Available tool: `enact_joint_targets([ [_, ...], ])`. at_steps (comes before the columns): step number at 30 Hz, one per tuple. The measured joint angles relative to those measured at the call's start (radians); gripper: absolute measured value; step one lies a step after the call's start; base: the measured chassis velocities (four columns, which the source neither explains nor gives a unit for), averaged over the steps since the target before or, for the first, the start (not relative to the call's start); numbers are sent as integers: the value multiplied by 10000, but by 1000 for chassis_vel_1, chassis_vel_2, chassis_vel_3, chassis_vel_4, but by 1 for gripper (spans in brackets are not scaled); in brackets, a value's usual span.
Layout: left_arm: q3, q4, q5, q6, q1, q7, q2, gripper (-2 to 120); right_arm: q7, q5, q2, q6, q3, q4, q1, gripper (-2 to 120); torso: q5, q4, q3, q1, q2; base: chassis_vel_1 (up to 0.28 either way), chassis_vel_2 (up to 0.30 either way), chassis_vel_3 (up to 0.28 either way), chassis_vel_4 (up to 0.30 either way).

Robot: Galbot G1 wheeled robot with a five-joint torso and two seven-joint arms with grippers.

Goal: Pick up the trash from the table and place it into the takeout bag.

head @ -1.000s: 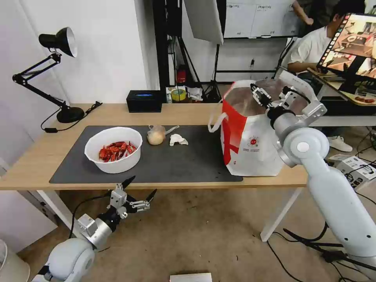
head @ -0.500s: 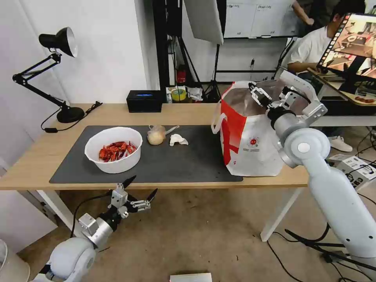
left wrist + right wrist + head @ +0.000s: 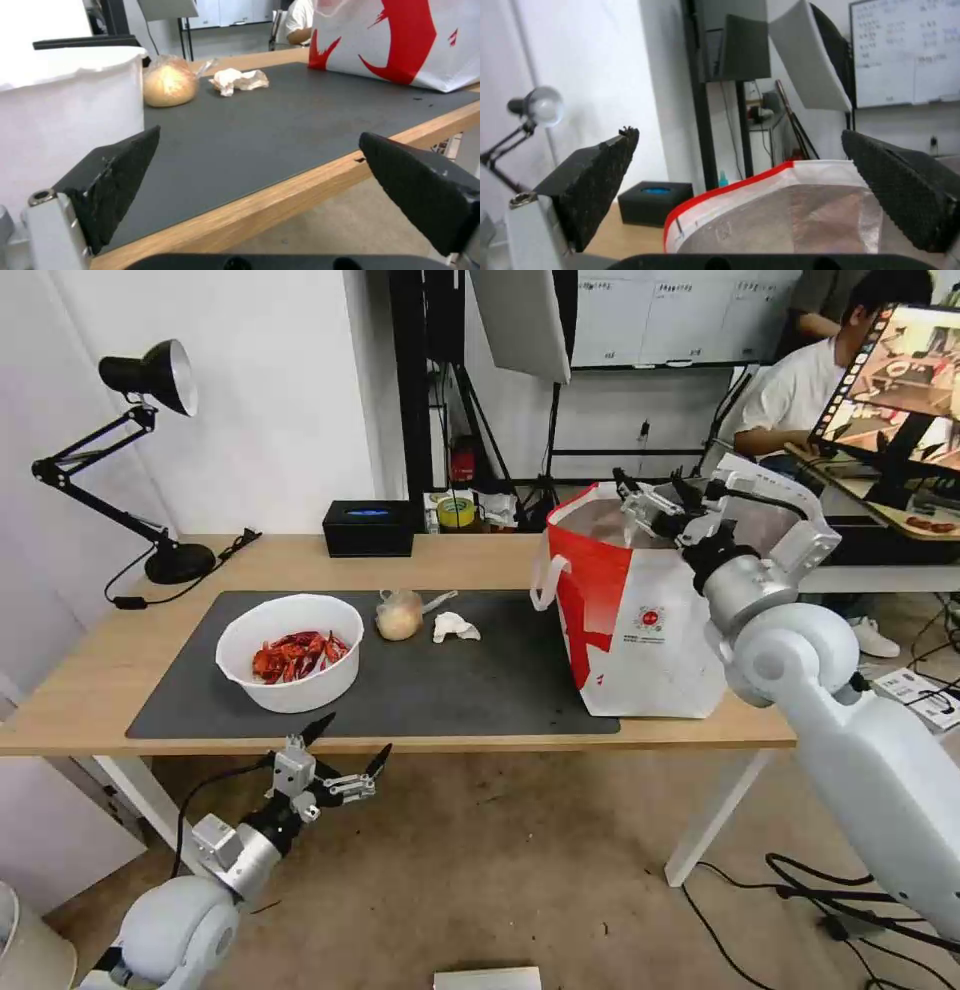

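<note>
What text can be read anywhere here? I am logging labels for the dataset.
None is legible.
Takeout bag: round red logo with a small line beneath, too small to read.
Whiteboard: handwriting, blurred.
Tilted monitor: pictures, no readable words.
Black box: blue mark, no lettering.

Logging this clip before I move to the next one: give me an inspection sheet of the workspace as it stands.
Surface: long light-wood table carrying a large dark grey mat.
Job's things: white round bowl of red crayfish shells, small clear bag with a yellowish lump and crumpled white tissue lie on the mat; red-and-white takeout bag with foil lining stands open at the mat's right end.
Clutter: black desk lamp, black box.
Grippers: left gripper open, at the table's front edge; right gripper open above the bag's mouth.
Cables: lamp cord on the table, floor cables.
Surroundings: whiteboard, tripods, a seated person.
</note>
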Motion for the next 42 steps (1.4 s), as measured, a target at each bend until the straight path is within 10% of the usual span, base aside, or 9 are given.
enact_joint_targets([
  [20,-685,-63,379,-321,481,-223,-168,100,-1226,-2638,-560,1294,1112,2073,-4106,100,0,0,-1,0,1,0,0,0,0],
  [42,-1063,0,774,-639,856,-696,-568,100,-825,-4788,1540,2432,1755,2063,-8101,100,-1,0,0,-1,1,0,0,0,0],
])
